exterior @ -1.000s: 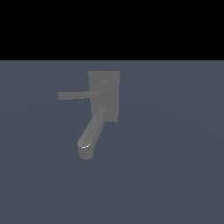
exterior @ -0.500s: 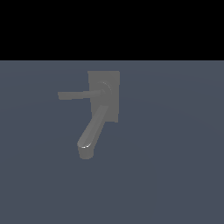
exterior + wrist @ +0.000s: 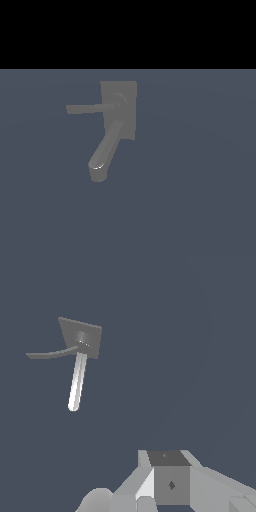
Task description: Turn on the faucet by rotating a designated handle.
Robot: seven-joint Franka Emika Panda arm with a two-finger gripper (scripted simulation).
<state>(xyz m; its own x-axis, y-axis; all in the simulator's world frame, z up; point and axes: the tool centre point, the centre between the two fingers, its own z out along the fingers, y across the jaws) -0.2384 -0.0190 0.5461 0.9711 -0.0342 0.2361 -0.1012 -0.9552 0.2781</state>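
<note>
The faucet [image 3: 118, 107] is a dull grey fixture with a rectangular plate standing upright on the blue-grey floor. Its handle [image 3: 85, 108], a thin flat bar, sticks out from the round hub toward the exterior view's left. The thick curved spout [image 3: 102, 155] runs forward and ends in a rounded tip. The wrist view shows the faucet plate [image 3: 82, 336], the handle [image 3: 50, 354] and the bright spout [image 3: 76, 381] at a distance. Only grey parts of my gripper [image 3: 167, 481] show at that picture's edge, far from the faucet. Its fingertips are hidden. The arm is absent from the exterior view.
Plain blue-grey floor [image 3: 190, 190] surrounds the faucet on all sides. A black band fills the far background of the exterior view.
</note>
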